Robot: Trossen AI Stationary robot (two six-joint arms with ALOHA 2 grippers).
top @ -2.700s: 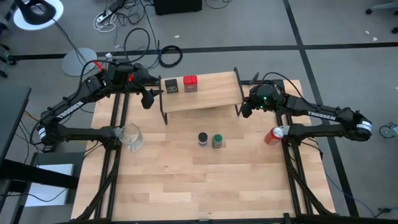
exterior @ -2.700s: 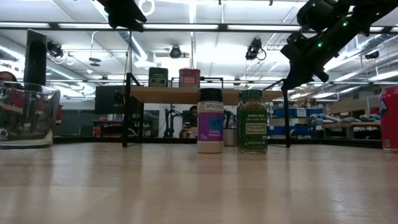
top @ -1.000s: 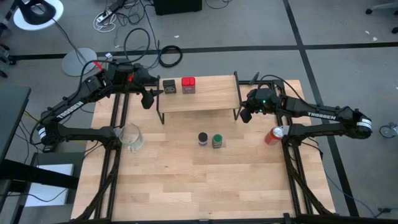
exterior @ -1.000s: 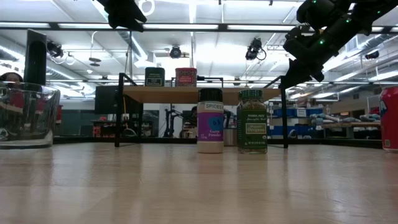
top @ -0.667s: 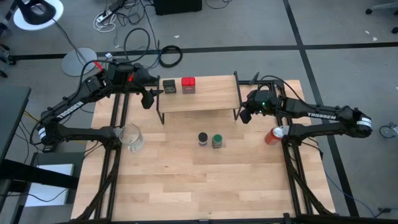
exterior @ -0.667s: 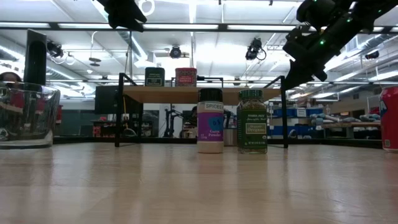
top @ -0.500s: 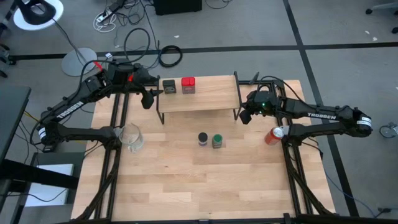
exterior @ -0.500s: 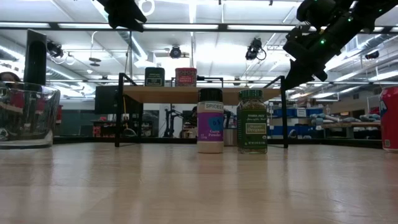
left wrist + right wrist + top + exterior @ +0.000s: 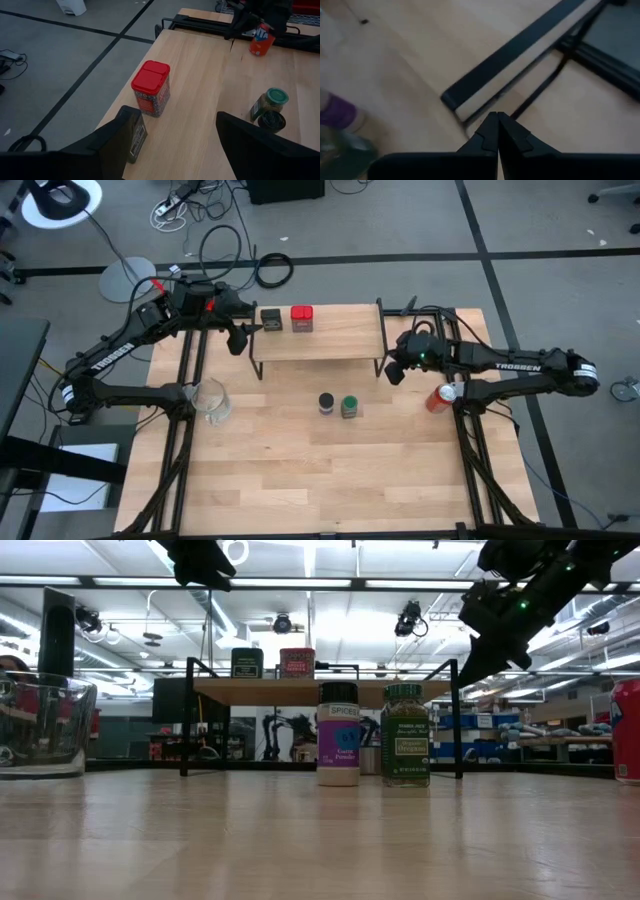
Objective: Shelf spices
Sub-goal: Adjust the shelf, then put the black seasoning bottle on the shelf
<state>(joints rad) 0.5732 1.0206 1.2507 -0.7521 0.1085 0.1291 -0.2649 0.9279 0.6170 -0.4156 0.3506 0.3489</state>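
Note:
The shelf (image 9: 330, 332) stands on its black legs at the far middle of the table. The dark tin (image 9: 271, 319) and the red tin (image 9: 302, 317) stand on its left part. The purple-labelled jar (image 9: 326, 403) and the green jar (image 9: 349, 407) stand on the table in front of it. My left gripper (image 9: 239, 338) is open and empty, hovering off the shelf's left end, with the dark tin (image 9: 132, 136) just ahead of it. My right gripper (image 9: 393, 370) is shut, at the shelf's right near corner (image 9: 456, 104). My right gripper's shut fingertips (image 9: 497, 120) point down beside the right end of the shelf (image 9: 520, 55), near its near leg. I cannot tell whether they touch it.
A red drink can (image 9: 440, 397) stands at the table's right edge, close to my right arm. A clear glass cup (image 9: 211, 400) stands at the left edge. Bare tabletop (image 9: 330, 470) lies in front of the jars.
The shelf, skewed earlier, now stands square and has slid a little toward the table's left edge with both tins on it. My right gripper, shut throughout, has gone a little toward the near edge along the shelf's right end.

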